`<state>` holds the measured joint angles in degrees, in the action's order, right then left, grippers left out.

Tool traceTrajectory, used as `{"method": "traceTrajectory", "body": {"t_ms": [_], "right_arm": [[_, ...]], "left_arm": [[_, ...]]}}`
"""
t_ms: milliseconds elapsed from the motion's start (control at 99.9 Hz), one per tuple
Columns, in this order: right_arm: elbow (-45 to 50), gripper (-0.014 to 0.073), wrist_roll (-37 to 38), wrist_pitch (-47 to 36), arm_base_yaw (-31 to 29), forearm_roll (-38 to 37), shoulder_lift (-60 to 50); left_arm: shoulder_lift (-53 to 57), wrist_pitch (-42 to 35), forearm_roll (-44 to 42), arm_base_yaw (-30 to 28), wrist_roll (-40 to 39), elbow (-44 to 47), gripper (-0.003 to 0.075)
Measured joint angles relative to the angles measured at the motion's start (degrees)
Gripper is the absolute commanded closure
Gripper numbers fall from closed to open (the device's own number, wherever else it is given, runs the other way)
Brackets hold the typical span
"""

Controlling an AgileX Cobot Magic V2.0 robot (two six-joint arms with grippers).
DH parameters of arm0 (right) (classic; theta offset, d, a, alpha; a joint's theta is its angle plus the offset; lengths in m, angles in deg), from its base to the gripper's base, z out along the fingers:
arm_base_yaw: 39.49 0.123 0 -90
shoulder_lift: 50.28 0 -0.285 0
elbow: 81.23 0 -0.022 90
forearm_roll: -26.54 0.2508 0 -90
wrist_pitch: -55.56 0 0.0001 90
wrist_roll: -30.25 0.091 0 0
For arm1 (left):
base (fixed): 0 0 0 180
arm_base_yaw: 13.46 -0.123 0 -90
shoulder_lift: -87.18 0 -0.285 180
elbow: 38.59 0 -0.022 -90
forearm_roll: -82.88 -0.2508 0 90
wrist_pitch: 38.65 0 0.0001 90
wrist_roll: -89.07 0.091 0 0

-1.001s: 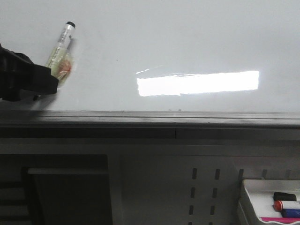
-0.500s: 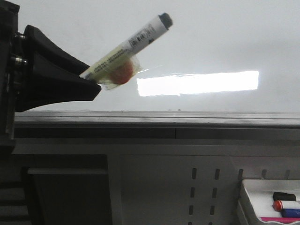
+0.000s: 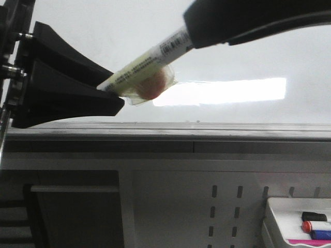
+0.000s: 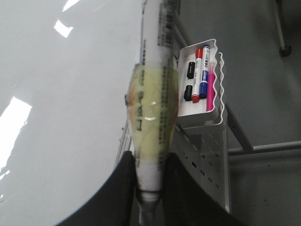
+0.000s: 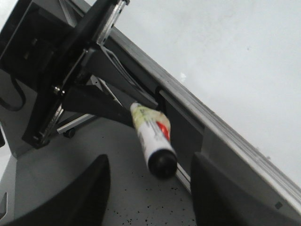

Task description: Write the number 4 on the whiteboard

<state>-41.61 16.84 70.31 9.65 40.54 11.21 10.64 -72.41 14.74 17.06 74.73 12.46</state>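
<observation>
- Two grippers meet: our left gripper (image 3: pixel 111 95) pinches the marker (image 3: pixel 147 64), rear end offered outward so our spread right gripper (image 5: pixel 150 188) can take it.
- The whiteboard (image 3: pixel 248 41) behind shows no 4.

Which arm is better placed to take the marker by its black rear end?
Right. The left gripper holds the marker near its writing tip, and the right gripper has open jaws flanking the black rear end.

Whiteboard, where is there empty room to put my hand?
The whiteboard is bare on the right, between the right gripper above and the grey rail below. It's crowded on the left, where the left gripper holds the marker. The little tray holds pens.
</observation>
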Motion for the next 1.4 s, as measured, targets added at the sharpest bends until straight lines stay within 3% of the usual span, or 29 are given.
{"method": "traceTrajectory", "body": {"t_ms": [260,330,480,590,660,730,810,901,1121,1271,1401], "right_arm": [[-1.9,0.0262,0.0,-1.6,0.2,0.0,6.2],[-2.0,0.0328,0.0,-1.7,0.2,0.0,6.8],[-2.1,0.0669,0.0,-1.8,0.2,0.0,7.0],[-2.5,0.0659,-0.1,-1.3,0.7,0.2,7.0],[-2.5,0.0659,-0.1,-1.3,0.7,0.2,7.0],[-2.5,0.0659,-0.1,-1.3,0.7,0.2,7.0],[-2.5,0.0659,-0.1,-1.3,0.7,0.2,7.0],[-2.6,0.0659,-0.1,-1.2,0.5,0.2,7.1],[-7.6,0.0659,-0.1,2.4,-3.0,0.0,9.5],[-15.1,0.0659,-0.1,4.8,-6.9,-1.8,14.4],[-22.1,0.0659,-0.1,5.9,-10.5,-3.8,19.5]], "left_arm": [[0.0,-0.2,-0.9,0.0,0.0,0.0,0.0741],[0.0,-0.3,-0.9,0.0,0.0,0.0,0.0741],[0.0,-0.4,-0.9,0.0,0.0,0.0,0.0740],[0.0,-0.4,-1.2,0.0,0.4,0.0,0.0736],[0.0,-0.4,-1.2,0.0,0.5,0.0,0.0693],[0.0,-0.6,-1.2,0.0,0.5,0.0,0.0594],[0.0,-0.9,-1.1,0.0,0.5,0.0,0.0425],[0.2,-1.0,0.5,0.0,0.5,0.0,0.0322],[6.5,6.4,13.5,-2.0,0.5,0.0,0.0311],[12.9,13.4,23.8,-4.0,0.5,0.0,0.0311],[17.0,17.6,27.9,-5.3,0.5,0.1,0.0311]]}}
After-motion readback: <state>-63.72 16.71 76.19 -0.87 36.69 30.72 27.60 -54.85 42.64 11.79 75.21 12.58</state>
